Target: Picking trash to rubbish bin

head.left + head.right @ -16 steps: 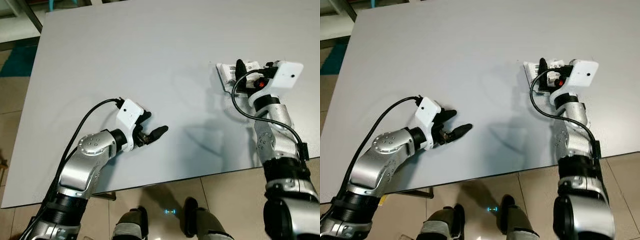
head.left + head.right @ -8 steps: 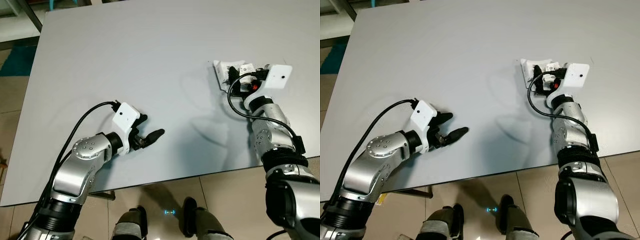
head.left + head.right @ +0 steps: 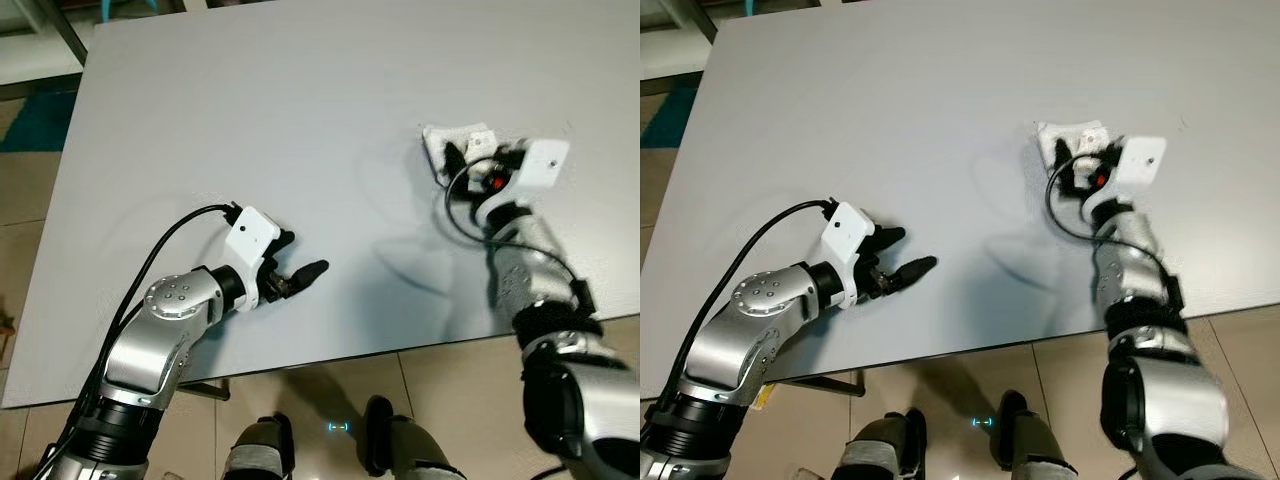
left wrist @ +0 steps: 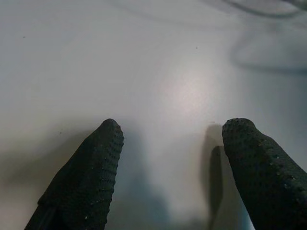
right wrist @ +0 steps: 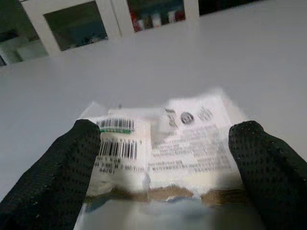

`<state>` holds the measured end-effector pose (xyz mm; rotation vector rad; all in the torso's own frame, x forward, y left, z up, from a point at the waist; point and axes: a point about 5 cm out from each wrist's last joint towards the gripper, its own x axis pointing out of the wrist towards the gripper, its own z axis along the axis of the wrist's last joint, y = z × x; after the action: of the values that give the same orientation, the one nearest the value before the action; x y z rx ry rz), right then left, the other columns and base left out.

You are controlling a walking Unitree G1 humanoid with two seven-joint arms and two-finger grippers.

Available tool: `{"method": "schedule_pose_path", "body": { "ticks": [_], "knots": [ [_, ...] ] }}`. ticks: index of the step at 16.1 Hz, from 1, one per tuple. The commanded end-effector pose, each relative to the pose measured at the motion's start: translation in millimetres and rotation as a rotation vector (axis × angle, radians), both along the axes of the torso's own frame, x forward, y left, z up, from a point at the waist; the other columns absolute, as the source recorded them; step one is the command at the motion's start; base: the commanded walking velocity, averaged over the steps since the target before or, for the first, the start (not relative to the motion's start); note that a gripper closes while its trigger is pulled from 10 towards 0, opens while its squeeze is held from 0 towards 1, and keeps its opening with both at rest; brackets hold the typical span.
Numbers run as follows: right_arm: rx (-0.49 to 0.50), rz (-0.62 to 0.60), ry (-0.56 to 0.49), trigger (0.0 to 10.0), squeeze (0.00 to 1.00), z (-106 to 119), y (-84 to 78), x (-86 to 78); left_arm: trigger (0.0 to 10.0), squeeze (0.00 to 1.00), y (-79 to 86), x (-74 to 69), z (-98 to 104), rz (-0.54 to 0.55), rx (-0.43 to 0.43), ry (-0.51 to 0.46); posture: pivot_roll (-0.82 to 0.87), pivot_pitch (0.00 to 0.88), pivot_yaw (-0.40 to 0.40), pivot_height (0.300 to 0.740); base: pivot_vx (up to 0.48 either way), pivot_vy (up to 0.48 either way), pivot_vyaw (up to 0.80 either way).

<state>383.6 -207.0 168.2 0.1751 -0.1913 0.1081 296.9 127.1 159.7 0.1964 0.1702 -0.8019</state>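
Observation:
A crumpled white wrapper [image 3: 456,138] with a barcode [image 5: 116,125] lies on the grey table [image 3: 300,90] at the right. My right gripper [image 3: 468,160] is down at the wrapper's near side and stands open. In the right wrist view its two black fingertips [image 5: 79,143] flank the wrapper [image 5: 182,139], one at each end. My left gripper [image 3: 303,254] rests low over bare tabletop near the front edge, open with nothing between its fingers [image 4: 96,158].
The table's front edge [image 3: 350,355] runs just below both arms, with tiled floor and my feet [image 3: 380,440] beyond it. A teal mat [image 3: 35,115] lies on the floor at the far left. White cabinets [image 5: 72,19] stand behind the table.
My right wrist has swung leftward and lower, bringing its fingers closer around the wrapper. The left arm drew back slightly toward the front edge, then held still.

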Motion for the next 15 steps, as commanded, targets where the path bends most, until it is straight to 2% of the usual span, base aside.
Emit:
{"method": "schedule_pose_path", "body": {
  "ticks": [1,4,5,6,13,15],
  "knots": [
    [0.086,-0.025,0.203,10.0,0.00,-53,-2.6,-16.3,10.0,0.00,6.0,-4.0,-23,0.017,0.045,0.110,0.41,0.333,0.068,0.740,0.000,0.000,0.00],
    [0.121,-0.044,0.227,10.0,0.00,-63,-2.7,-21.1,10.0,0.00,5.7,-3.9,-23,0.010,0.050,0.112,0.41,0.332,0.073,0.740,0.000,0.000,0.00],
    [0.135,-0.048,0.229,6.5,0.00,-64,-3.3,-21.5,10.0,0.00,5.4,-3.8,-23,0.008,0.051,0.112,0.41,0.330,0.073,0.740,0.000,0.000,0.00],
    [0.156,-0.053,0.231,0.0,0.00,-65,-4.0,-22.5,10.0,0.00,5.0,-3.6,-23,0.006,0.051,0.113,0.41,0.329,0.074,0.740,0.000,0.000,0.00],
    [0.192,-0.047,0.264,0.0,0.00,-80,-1.1,-30.8,10.0,0.00,4.8,-3.6,-25,0.001,0.059,0.120,0.40,0.324,0.076,0.740,0.000,0.000,0.00],
    [0.193,-0.036,0.274,0.0,0.00,-89,1.2,-37.6,10.0,0.00,3.7,-3.1,-25,-0.005,0.061,0.124,0.40,0.318,0.076,0.740,0.000,0.000,0.00]
  ]
}}
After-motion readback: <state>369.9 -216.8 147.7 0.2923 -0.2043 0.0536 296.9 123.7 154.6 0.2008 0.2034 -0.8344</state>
